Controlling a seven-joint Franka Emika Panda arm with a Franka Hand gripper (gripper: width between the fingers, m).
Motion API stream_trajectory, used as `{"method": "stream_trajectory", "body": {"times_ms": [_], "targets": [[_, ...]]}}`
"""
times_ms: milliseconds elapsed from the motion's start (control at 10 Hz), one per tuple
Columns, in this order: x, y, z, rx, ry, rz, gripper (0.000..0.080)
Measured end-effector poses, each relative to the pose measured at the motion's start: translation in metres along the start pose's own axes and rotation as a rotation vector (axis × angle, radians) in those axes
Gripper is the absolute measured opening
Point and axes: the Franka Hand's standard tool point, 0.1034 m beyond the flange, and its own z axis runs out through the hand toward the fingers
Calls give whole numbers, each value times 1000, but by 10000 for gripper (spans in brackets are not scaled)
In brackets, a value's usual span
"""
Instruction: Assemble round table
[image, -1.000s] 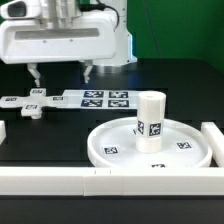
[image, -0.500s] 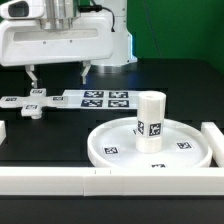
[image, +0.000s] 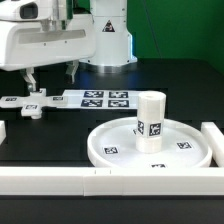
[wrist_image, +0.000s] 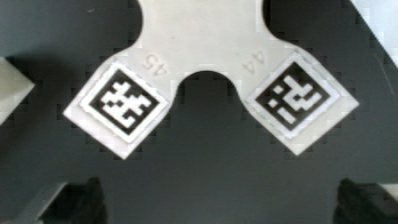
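The flat cross-shaped piece (image: 30, 104) lies on the black table at the exterior view's left. In the wrist view, two of the cross-shaped piece's (wrist_image: 205, 60) tagged arms spread wide. My gripper (image: 50, 78) hovers a little above it, open and holding nothing. Its dark fingertips (wrist_image: 71, 202) stand far apart around bare table, clear of the piece. The large round rimmed disc (image: 100, 150) lies near the front right. The short thick cylinder (image: 150, 121) stands upright on it.
The marker board (image: 104, 98) lies flat just right of the cross-shaped piece. Long white border bars run along the front edge (image: 60, 181) and the right side (image: 214, 140). A small white block (image: 2, 131) sits at the far left.
The gripper and arm have shifted toward the exterior view's left, over the cross-shaped piece. The jaws stay open and the parts have not moved.
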Motion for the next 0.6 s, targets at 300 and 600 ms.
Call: {"method": "stream_trajectory", "body": {"times_ms": [300,600], "targets": [[-29,9,4,7,-13,-74,649],[-40,12,8,15,-18,-53,649]]}}
